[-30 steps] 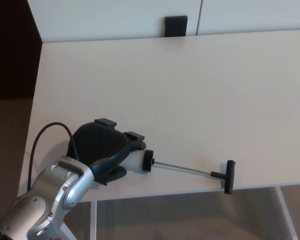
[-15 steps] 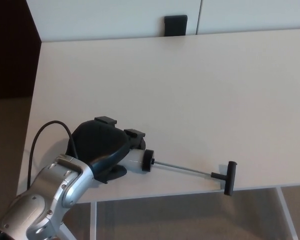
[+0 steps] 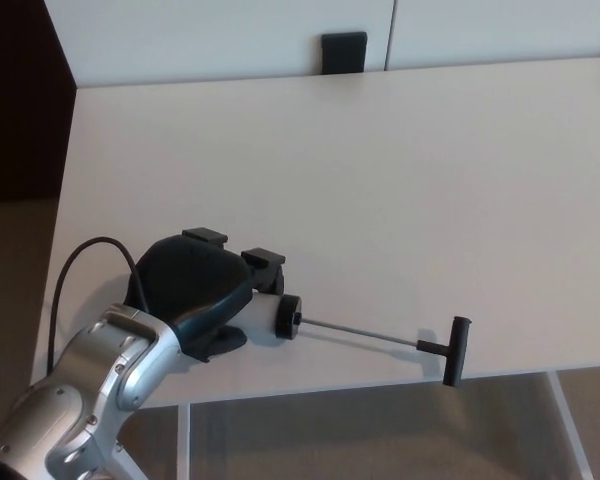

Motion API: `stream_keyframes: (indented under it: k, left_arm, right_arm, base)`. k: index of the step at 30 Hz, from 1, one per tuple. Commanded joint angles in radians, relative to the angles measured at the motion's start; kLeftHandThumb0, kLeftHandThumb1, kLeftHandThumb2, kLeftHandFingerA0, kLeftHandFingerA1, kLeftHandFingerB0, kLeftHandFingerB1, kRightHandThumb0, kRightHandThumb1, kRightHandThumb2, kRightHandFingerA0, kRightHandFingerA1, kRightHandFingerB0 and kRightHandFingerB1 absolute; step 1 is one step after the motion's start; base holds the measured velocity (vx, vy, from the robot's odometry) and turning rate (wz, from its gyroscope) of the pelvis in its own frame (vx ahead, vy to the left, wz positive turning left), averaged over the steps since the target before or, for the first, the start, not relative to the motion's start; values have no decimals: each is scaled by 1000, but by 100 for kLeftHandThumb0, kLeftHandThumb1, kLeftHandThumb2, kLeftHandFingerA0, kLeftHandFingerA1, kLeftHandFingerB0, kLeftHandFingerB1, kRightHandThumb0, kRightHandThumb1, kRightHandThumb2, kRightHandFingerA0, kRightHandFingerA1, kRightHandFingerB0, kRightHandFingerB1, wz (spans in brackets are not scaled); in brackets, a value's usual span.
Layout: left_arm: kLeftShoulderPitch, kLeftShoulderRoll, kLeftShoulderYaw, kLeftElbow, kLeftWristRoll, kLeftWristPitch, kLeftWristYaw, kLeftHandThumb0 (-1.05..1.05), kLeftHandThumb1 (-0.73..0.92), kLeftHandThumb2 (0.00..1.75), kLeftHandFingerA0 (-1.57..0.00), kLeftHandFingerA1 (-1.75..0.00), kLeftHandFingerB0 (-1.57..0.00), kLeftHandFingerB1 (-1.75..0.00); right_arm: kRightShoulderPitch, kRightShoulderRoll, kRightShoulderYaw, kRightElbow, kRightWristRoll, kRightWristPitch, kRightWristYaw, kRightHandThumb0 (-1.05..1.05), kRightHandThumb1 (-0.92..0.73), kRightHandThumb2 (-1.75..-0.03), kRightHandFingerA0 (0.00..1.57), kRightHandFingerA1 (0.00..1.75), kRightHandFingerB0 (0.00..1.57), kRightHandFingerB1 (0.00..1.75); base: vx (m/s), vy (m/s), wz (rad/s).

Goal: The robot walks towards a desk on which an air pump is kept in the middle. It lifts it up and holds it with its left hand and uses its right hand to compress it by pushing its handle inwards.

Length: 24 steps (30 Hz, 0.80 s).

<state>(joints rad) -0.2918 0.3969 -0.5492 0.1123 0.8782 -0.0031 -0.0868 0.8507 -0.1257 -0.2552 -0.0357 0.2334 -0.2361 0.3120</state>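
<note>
White tabletop (image 3: 400,160) fills the view, with a small black block (image 3: 343,52) beyond its far edge. Near the front-left corner, the left hand (image 3: 195,290) is wrapped around the barrel of the air pump (image 3: 285,317), thumb underneath. Its thin rod runs along the front edge to the T-handle (image 3: 454,351), fully drawn out.
</note>
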Motion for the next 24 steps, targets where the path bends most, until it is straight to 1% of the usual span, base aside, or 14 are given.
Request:
stream_keyframes:
  k: [1,6,7,11,12,14,15,16,17,18,21,22,23,24]
  left_arm:
    - [-31,53,77,10,-73,-42,-38,-9,76,59,-55,-155,-53,-119]
    - [-40,56,89,7,-84,-37,-62,-10,76,58,-54,-155,-53,-118]
    - [-44,53,96,3,-93,-30,-73,-8,80,59,-53,-159,-51,-121]
    - [-50,50,105,-4,-105,-22,-87,-8,80,59,-53,-159,-51,-121]
    - [-52,52,111,-9,-108,-24,-86,-9,80,60,-57,-157,-62,-108]
    - [-53,53,115,-14,-110,-27,-85,-9,80,60,-57,-157,-62,-108]
    - [-54,57,122,-24,-112,-29,-83,-8,80,60,-62,-155,-71,-94]
    - [-55,59,127,-31,-114,-31,-82,-8,80,60,-62,-155,-71,-94]
    - [-55,59,127,-31,-114,-31,-82,-8,80,60,-62,-155,-71,-94]
    - [-59,60,137,-38,-124,-28,-90,-8,78,58,-56,-159,-54,-120]
    - [-61,61,144,-42,-131,-27,-97,-8,78,58,-56,-159,-54,-120]
    - [-63,62,153,-46,-137,-26,-103,-10,83,58,-57,-162,-48,-137]
    - [-64,63,160,-49,-140,-26,-107,-10,83,58,-57,-162,-48,-137]
    - [-60,64,167,-53,-138,-30,-98,-9,79,58,-55,-167,-49,-138]
  right_arm:
    - [233,167,-58,-350,220,-697,104,-42,-73,-61,48,43,40,38]
    - [160,195,-93,-449,226,-763,46,-42,-75,-61,48,43,39,40]
    - [118,201,-106,-507,203,-740,8,-44,-79,-62,42,42,35,37]
    - [66,209,-119,-584,172,-699,-37,-44,-79,-62,42,42,35,37]
    - [19,212,-129,-613,132,-656,-70,-50,-79,-63,34,41,28,35]
    - [-16,215,-138,-635,103,-623,-94,-50,-79,-63,34,41,28,35]
    - [-88,205,-152,-651,50,-563,-131,-55,-80,-64,22,38,18,32]
    - [-137,199,-162,-659,15,-523,-154,-55,-80,-64,22,38,18,32]
    - [-137,199,-162,-659,15,-523,-154,-55,-80,-64,22,38,18,32]
    - [-207,169,-160,-664,-22,-445,-170,-34,-61,-112,1,51,0,49]
    - [-255,152,-158,-669,-47,-389,-177,-34,-61,-112,1,51,0,49]
    - [-319,138,-138,-674,-86,-323,-182,-58,-83,-65,5,35,10,27]
    - [-363,132,-124,-678,-113,-280,-184,-58,-83,-65,5,35,10,27]
    - [-430,126,-96,-667,-163,-226,-187,-73,-64,-98,0,27,5,27]
  base:
    - [0,0,0]
    - [0,0,0]
    - [0,0,0]
    - [0,0,0]
    - [0,0,0]
    - [0,0,0]
    - [0,0,0]
    - [0,0,0]
    - [0,0,0]
    - [0,0,0]
    - [0,0,0]
    - [0,0,0]
    - [0,0,0]
    - [0,0,0]
